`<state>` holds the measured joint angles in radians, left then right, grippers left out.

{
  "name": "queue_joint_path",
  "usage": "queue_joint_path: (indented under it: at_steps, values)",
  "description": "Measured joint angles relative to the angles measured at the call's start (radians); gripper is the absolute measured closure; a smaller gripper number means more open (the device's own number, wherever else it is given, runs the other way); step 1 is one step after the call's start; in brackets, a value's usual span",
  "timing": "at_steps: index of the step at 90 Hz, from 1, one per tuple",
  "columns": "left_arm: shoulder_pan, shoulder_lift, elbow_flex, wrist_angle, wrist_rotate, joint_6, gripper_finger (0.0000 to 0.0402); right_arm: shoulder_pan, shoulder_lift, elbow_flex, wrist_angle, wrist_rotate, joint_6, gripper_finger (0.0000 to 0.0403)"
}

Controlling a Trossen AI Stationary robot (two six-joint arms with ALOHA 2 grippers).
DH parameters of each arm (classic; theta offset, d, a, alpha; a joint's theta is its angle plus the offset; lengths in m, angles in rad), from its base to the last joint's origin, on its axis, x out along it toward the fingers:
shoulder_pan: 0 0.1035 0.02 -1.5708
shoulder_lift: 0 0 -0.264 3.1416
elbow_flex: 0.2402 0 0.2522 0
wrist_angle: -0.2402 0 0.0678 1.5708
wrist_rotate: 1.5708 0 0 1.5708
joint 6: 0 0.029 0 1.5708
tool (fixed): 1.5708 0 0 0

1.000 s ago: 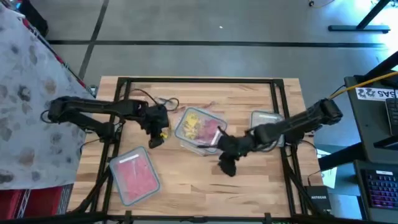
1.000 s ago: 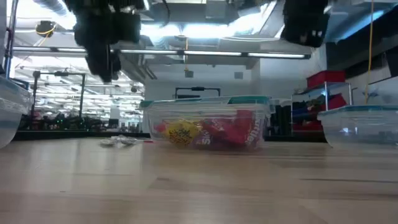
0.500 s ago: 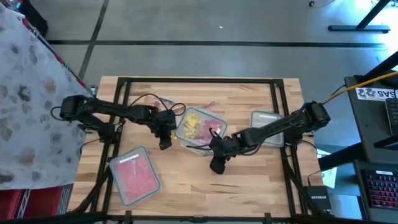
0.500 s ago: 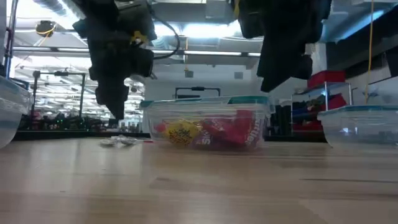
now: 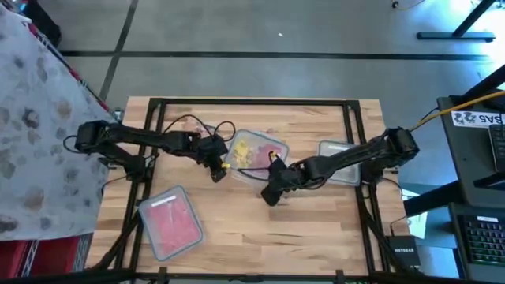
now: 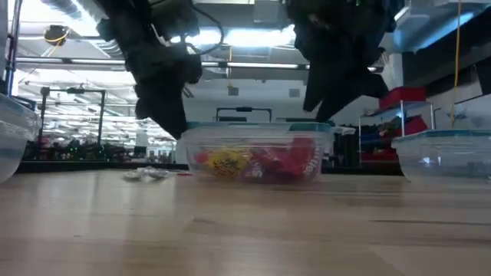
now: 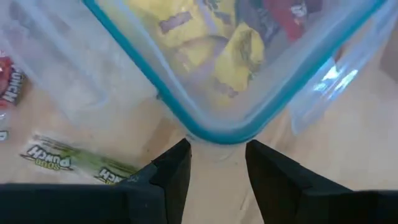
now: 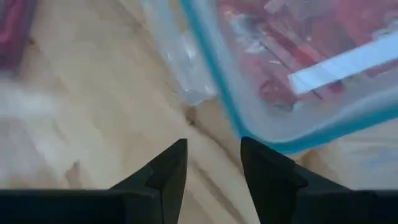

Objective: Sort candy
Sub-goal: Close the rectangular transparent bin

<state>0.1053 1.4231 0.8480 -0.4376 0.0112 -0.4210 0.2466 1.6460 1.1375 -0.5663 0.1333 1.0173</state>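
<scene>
flanking the lidded candy container (image 5: 254,155) with left gripper (image 7: 214,163) and right gripper (image 8: 211,163) parted and empty, we risk shoving it aside if either fingertip clips its rim.

The worktop (image 5: 237,229) is pale wood with visible grain and a smooth, faintly satin surface. The middle container (image 5: 254,154) is clear glossy plastic with a teal rim, and the candy (image 7: 186,31) inside it shows shiny yellow and red wrappers. The container near the worktop's front left corner (image 5: 170,221) is the same clear plastic, filled with pink. Loose wrappers (image 7: 68,158) lie glossy on the wood. Both tools, left (image 7: 214,171) and right (image 8: 211,168), have matt black fingers.
</scene>
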Motion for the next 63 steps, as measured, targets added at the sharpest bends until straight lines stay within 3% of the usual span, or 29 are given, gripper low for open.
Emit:
queue_joint_path:
  at_steps: [12, 27, 44, 50, 63]
  values:
    - [-0.001, -0.012, 0.033, -0.072, 0.01, -0.022, 0.0265, 0.0, -0.024, 0.061, -0.08, -0.016, -0.016, 0.0265]
    - [0.001, -0.032, 0.131, -0.331, 0.029, -0.07, 0.0265, 0.0, -0.038, 0.146, -0.182, 0.008, -0.012, 0.0265]
    - [0.033, -0.023, 0.127, -0.378, -0.141, -0.061, 0.0265, -0.145, -0.039, 0.13, -0.323, 0.216, -0.103, 0.0265]
    - [0.08, -0.003, 0.092, -0.336, -0.123, -0.042, 0.0265, -0.23, -0.039, 0.106, -0.263, 0.209, -0.129, 0.0265]
    - [0.165, 0.014, 0.007, -0.237, -0.074, 0.003, 0.0265, -0.386, -0.017, 0.051, -0.021, 0.052, -0.303, 0.0265]
